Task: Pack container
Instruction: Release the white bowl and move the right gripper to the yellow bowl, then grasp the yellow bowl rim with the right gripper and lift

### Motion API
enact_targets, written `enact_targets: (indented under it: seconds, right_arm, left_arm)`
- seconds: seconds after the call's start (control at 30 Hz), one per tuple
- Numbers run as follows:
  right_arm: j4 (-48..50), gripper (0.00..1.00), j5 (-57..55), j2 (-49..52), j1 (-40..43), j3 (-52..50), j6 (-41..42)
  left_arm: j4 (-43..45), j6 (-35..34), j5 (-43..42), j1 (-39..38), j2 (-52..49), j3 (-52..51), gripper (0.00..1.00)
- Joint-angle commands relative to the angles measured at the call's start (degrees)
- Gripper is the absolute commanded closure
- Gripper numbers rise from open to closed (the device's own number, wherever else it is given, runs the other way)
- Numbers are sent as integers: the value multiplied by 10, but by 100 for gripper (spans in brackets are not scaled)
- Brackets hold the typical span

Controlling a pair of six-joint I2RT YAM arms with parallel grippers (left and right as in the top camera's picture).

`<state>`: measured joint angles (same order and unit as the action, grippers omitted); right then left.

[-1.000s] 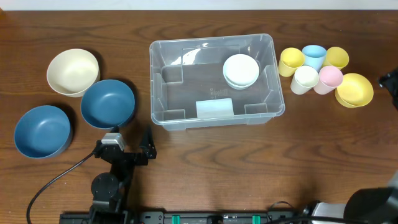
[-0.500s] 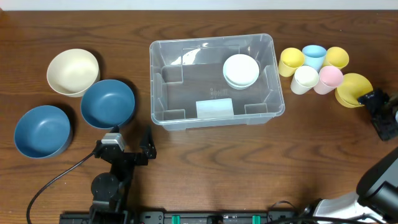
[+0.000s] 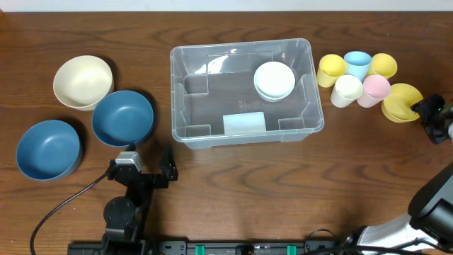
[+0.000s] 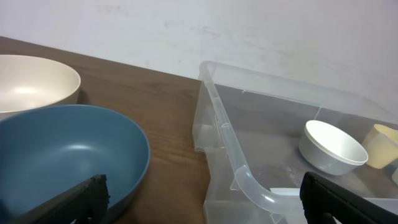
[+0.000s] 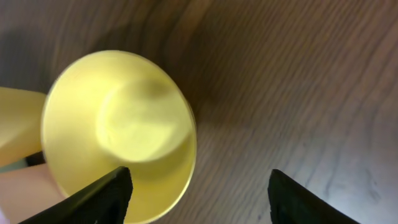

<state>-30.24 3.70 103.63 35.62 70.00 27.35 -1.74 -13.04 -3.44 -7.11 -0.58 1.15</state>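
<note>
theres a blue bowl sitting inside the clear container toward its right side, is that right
Not quite. The bowl inside the container is white, not blue: the overhead view shows the white bowl sitting inside it toward the right side, and the left wrist view shows it white as well.

Black left arm [image 3: 122, 211] carries a silver-grey wrist block [image 3: 128, 161], a looping black cable [image 3: 60, 205] and blunt black claw fingers [image 4: 90, 196].
</note>
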Motion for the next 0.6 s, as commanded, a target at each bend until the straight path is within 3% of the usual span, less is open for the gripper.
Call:
enact_targets:
  seconds: [0.0, 0.17, 0.37, 0.4, 0.57]
  right_arm:
    - [9, 28, 2, 34, 0, 0, -8]
    - [30, 43, 2, 81, 0, 0, -8]
    - [32, 95, 2, 111, 0, 0, -9]
    - [32, 99, 2, 111, 0, 0, -9]
    - [12, 99, 2, 110, 0, 3, -9]
  left_arm:
    - [-21, 12, 2, 3, 3, -9, 2]
    - [-21, 12, 2, 3, 3, -9, 2]
    - [-21, 12, 2, 3, 3, -9, 2]
    - [-21, 12, 2, 3, 3, -9, 2]
    - [-21, 12, 2, 3, 3, -9, 2]
